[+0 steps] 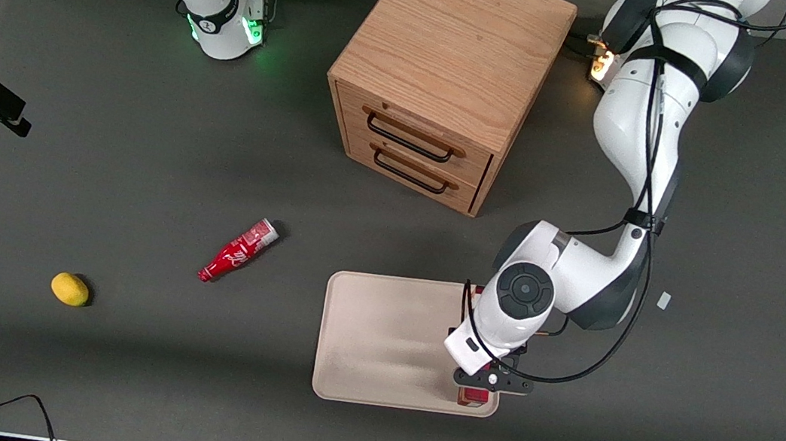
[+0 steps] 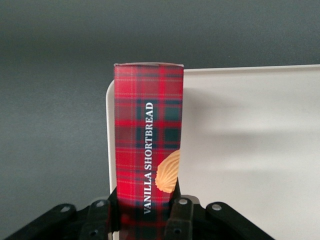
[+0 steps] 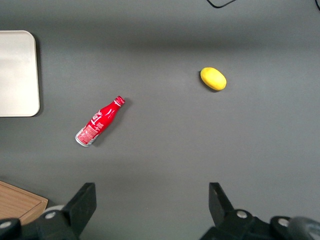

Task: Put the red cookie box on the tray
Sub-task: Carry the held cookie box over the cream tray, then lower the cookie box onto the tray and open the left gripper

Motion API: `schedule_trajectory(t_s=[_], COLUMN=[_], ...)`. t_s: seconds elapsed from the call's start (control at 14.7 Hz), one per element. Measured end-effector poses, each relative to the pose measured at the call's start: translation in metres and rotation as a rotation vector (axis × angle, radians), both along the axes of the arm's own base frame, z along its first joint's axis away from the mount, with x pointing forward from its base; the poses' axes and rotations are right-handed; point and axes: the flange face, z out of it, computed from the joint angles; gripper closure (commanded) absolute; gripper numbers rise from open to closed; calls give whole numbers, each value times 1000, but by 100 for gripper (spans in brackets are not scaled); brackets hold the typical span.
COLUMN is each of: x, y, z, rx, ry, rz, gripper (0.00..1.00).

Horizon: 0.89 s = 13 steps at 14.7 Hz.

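The red cookie box (image 2: 147,135), dark red plaid with "VANILLA SHORTBREAD" lettering and a cookie picture, lies lengthwise along the tray's edge toward the working arm's end. My left gripper (image 2: 145,196) is shut on it, one black finger (image 2: 179,212) pressed against each long side. In the front view the gripper (image 1: 490,380) and wrist cover most of the box (image 1: 472,396); only its near end by the tray's near corner and a bit of its far end show. The cream-beige tray (image 1: 377,340) (image 2: 250,150) is otherwise bare. Whether the box rests on the tray or hangs just above it, I cannot tell.
A wooden two-drawer cabinet (image 1: 441,83) stands farther from the front camera than the tray. A small red bottle (image 1: 237,251) (image 3: 98,122) and a yellow lemon (image 1: 70,289) (image 3: 213,79) lie on the grey table toward the parked arm's end.
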Motion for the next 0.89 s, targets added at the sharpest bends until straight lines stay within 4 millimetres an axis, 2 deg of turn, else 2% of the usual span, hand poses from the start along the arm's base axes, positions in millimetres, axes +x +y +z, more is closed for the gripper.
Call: schedule_trajectory(t_s=[0.2, 0.27, 0.34, 0.41, 0.89], x=[2, 2, 2, 1, 2], y=[-1, -2, -3, -4, -4], z=[-12, -16, -18, -19, -18], rx=[-6, -5, -2, 2, 10], ry=[-14, -18, -25, -28, -30], rz=[-3, -2, -2, 0, 3], gripper=[99, 85, 59, 1, 0])
